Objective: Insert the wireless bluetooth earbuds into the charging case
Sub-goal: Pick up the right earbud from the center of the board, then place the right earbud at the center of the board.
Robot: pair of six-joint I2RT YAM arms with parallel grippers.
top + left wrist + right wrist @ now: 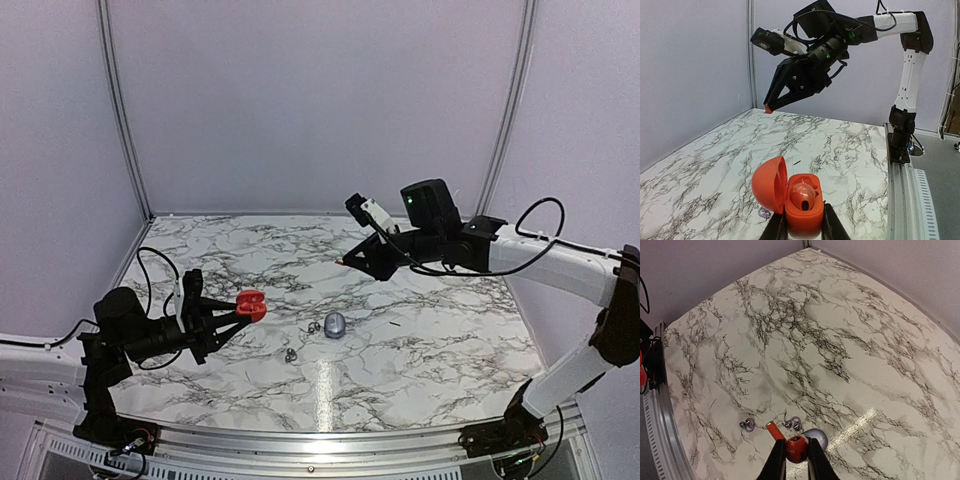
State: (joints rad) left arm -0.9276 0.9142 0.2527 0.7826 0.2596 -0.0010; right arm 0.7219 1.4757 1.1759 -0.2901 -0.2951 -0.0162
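From above: my left hand (243,309) clamps the open red case (251,303) clear of the surface (420,340), with my right hand (343,262) well apart. Left wrist: the case opens upward, so I'd hold it level. Right wrist: the red earbud (796,448) is pinched at my fingertips. I'd lower it slowly, straight over the dark socket, and let go only once it's seated.

Table (440,340) marble-look, glossy; red case (801,212) smooth plastic; grey case (334,324) shiny, metallic-looking; red earbud (797,448) glossy
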